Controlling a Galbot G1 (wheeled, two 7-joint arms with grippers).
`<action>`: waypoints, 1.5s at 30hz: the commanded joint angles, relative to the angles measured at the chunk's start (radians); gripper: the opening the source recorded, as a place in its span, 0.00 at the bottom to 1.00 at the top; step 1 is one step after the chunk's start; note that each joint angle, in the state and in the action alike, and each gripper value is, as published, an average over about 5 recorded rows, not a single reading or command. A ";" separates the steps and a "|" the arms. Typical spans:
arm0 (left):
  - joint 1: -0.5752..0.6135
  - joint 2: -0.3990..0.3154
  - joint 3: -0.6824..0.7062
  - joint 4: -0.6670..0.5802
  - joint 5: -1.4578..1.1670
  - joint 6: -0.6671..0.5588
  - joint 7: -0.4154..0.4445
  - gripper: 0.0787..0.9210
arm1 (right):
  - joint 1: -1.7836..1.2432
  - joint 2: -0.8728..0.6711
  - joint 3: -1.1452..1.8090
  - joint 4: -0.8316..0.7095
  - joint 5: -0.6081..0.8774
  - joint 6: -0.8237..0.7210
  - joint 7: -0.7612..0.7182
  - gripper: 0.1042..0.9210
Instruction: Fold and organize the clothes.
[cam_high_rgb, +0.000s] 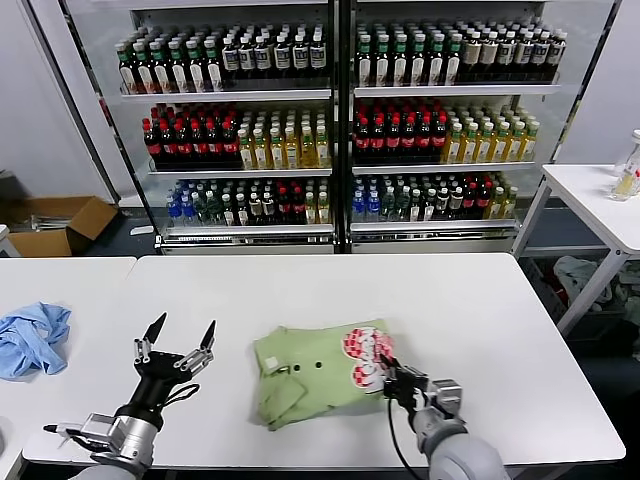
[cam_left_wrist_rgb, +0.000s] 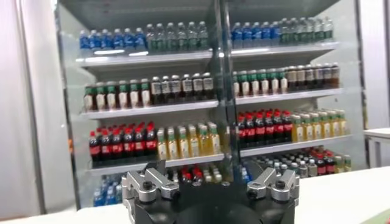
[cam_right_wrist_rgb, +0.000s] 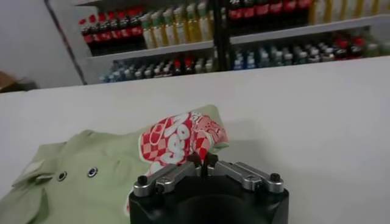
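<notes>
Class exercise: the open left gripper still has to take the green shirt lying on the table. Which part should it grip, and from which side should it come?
Probably the collar-side edge of the green shirt, approached from the robot's left. The left gripper hovers open well to the left of that edge, where the folded cloth bunches thick enough to pinch. The right gripper is shut on the opposite, printed edge.

Blue garment (cam_high_rgb: 32, 338): crumpled on the left table.
Cardboard box (cam_high_rgb: 55, 224): open, on the floor.
Drinks cooler (cam_high_rgb: 335, 120): shelves full of bottles.
Side table (cam_high_rgb: 600, 200): white, at far right.
</notes>
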 joint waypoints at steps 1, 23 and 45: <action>-0.052 0.017 0.064 0.088 0.069 -0.101 0.043 0.88 | -0.232 0.022 0.214 0.065 -0.141 0.054 -0.011 0.03; -0.182 0.127 0.098 0.221 0.016 -0.132 0.069 0.88 | -0.109 0.076 0.326 0.117 -0.312 0.135 -0.147 0.59; -0.142 0.025 0.006 0.194 0.047 -0.154 0.005 0.88 | 0.008 -0.006 0.298 -0.027 -0.277 0.181 -0.162 0.88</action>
